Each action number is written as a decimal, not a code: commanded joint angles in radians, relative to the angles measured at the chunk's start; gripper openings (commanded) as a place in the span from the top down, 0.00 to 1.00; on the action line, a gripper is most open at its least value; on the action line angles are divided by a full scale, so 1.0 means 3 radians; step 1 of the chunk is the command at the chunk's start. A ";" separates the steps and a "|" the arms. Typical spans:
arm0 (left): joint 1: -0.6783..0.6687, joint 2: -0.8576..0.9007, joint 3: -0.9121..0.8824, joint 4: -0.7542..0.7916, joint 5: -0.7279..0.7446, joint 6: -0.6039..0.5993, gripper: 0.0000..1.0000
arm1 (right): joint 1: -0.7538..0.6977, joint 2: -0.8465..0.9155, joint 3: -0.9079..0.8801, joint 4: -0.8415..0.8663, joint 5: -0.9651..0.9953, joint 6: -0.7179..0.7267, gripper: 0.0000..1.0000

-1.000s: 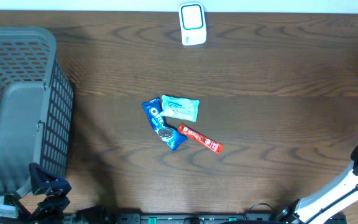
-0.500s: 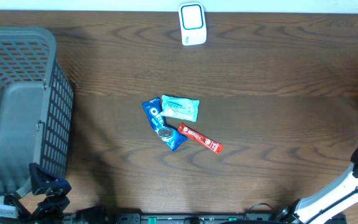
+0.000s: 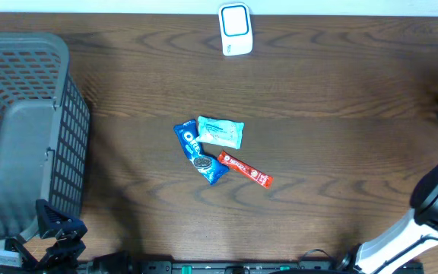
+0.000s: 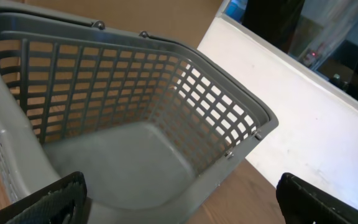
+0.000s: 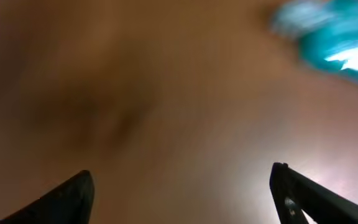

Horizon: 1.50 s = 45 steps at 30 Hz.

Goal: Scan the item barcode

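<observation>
Right, three snack items lie clustered in the middle of the table: a blue Oreo packet, a teal packet touching its upper end and a red stick just beside its lower end, all well apart from the white scanner at the far edge. The left gripper hangs beside the grey basket, jaws wide apart with nothing between them. The right gripper shows only through a blurred view, yet its fingers stand apart too, holding nothing.

The blue packet carries the brand name OREO in white along its wrapper. The red stick beside it bears white lettering too small to read. The print on the teal packet is also illegible.
</observation>
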 commanded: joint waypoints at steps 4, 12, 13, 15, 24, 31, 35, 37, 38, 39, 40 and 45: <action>-0.0013 -0.0003 0.0006 0.0004 -0.0020 0.0057 0.02 | 0.1240 -0.0151 0.0067 -0.0122 -0.1818 -0.0632 0.13; -0.0013 -0.0003 0.0006 0.0004 -0.0020 0.0057 0.02 | 0.2775 -0.0145 0.0066 -0.0231 -0.1731 -0.1429 0.01; -0.0013 -0.0003 0.0006 0.0004 -0.0020 0.0057 0.02 | 0.2926 -0.0141 0.0066 -0.0203 -0.1626 -0.1727 0.01; -0.0013 -0.0003 0.0006 0.0004 -0.0020 0.0057 0.02 | 0.3265 -0.0127 0.0065 -0.0144 -0.1086 -0.2304 0.08; -0.0013 -0.0003 0.0006 0.0004 -0.0020 0.0058 0.02 | 0.3902 -0.0118 -0.0062 -0.0086 -0.0061 -0.3422 0.01; -0.0013 -0.0003 0.0006 0.0004 -0.0020 0.0057 0.02 | 0.3928 -0.0112 -0.0593 0.0338 -0.0167 -0.3850 0.03; -0.0013 -0.0003 0.0006 0.0004 -0.0020 0.0057 0.02 | 0.4107 -0.0112 -0.0656 0.0323 -0.0151 -0.3965 0.04; -0.0013 -0.0003 0.0006 0.0004 -0.0020 0.0058 0.02 | 0.4219 -0.0112 -0.0657 0.0327 -0.0095 -0.3966 0.04; -0.0013 -0.0003 0.0006 0.0004 -0.0020 0.0057 0.02 | 0.4264 -0.0109 -0.0661 0.0334 -0.0100 -0.3986 0.03; -0.0013 -0.0003 0.0006 0.0004 -0.0020 0.0057 0.02 | 0.4290 -0.0106 -0.0676 0.0357 -0.0111 -0.3988 0.03; -0.0013 -0.0003 0.0006 0.0004 -0.0020 0.0057 0.02 | 0.4317 -0.0104 -0.0702 0.0389 -0.0111 -0.3989 0.02; -0.0013 -0.0003 0.0006 0.0004 -0.0020 0.0057 0.02 | 0.4351 0.0006 -0.0886 0.0587 -0.0080 -0.4012 0.05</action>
